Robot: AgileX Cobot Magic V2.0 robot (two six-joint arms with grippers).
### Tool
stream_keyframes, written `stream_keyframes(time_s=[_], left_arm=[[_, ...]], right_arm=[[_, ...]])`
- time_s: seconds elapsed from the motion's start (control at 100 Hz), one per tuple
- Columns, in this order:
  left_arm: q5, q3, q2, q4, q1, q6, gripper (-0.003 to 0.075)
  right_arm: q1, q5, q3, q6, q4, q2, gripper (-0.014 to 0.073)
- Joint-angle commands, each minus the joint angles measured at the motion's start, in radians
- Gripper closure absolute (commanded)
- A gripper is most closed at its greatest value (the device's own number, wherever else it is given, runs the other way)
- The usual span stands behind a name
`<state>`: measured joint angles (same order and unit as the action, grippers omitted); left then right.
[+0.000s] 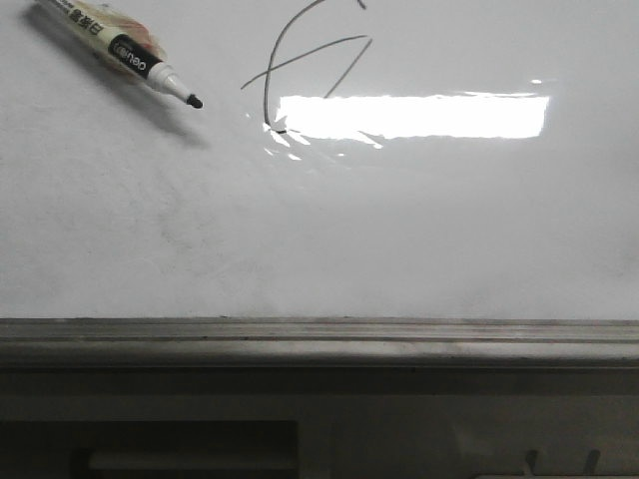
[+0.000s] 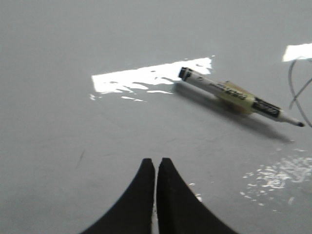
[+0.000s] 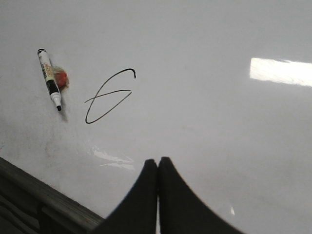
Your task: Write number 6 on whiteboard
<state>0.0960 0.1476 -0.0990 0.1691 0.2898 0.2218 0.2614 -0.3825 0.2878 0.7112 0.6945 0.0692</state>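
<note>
The whiteboard (image 1: 319, 230) fills the front view, glossy white with faint smudges. The number 6 (image 1: 300, 60) is drawn on it in thin black lines at the top middle; it also shows in the right wrist view (image 3: 108, 97). A white marker (image 1: 125, 48) with a black uncapped tip lies on the board at the top left, apart from the drawing; it also shows in the left wrist view (image 2: 239, 97) and the right wrist view (image 3: 49, 78). My left gripper (image 2: 156, 161) is shut and empty above the board. My right gripper (image 3: 158, 160) is shut and empty above the board.
A bright rectangular glare (image 1: 409, 115) lies on the board right of the drawing. The board's grey metal edge (image 1: 319, 339) runs along the front. An orange-yellow thing (image 3: 61, 78) sits under the marker's middle.
</note>
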Motion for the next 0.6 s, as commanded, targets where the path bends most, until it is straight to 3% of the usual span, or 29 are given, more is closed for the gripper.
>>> stream_keyframes(time_s=[0.0,0.35,0.59], left_arm=[[-0.129,-0.023,0.001,-0.091,-0.038,-0.097,0.074],[-0.154,-0.189,0.121,-0.095,-0.217,-0.109,0.074],[-0.137,-0.189,0.136,-0.095,-0.165,-0.109,0.074]], right_arm=[[-0.005,0.069,0.023,0.008,0.021,0.01,0.0659],[-0.005,0.069,0.023,0.008,0.021,0.01,0.0659],[-0.005,0.069,0.023,0.008,0.021,0.01,0.0659]])
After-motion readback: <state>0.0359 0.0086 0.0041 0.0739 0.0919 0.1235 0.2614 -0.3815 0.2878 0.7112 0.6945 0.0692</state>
